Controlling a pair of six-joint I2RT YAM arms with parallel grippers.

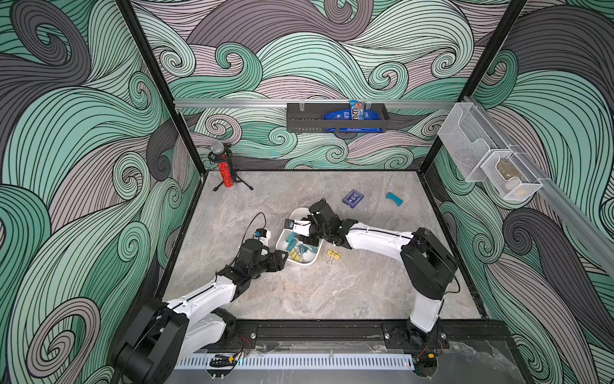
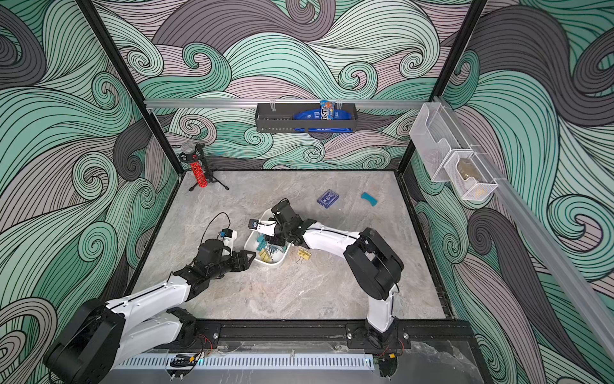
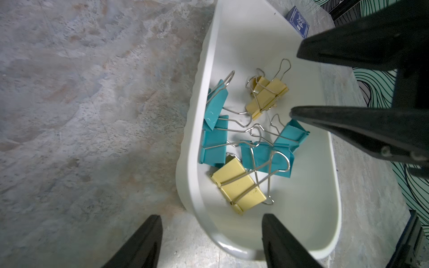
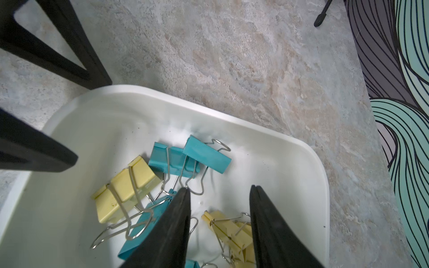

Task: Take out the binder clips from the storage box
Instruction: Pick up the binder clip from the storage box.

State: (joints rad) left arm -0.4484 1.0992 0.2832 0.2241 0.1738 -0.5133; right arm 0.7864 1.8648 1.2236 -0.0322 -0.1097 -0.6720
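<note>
My left gripper (image 3: 211, 215) stands open astride the end wall of the white box (image 3: 311, 220) — teal and yellow binder clips (image 3: 239, 185) lie inside. My right gripper (image 4: 219, 189) hangs open over them; one yellow clip (image 1: 334, 255) sits just beside the box on the table (image 1: 332, 292).

binder clips (image 3: 267, 157): teal, yellow, jumbled inside, one yellow outside | storage box (image 3: 301, 208): white, upright
</note>
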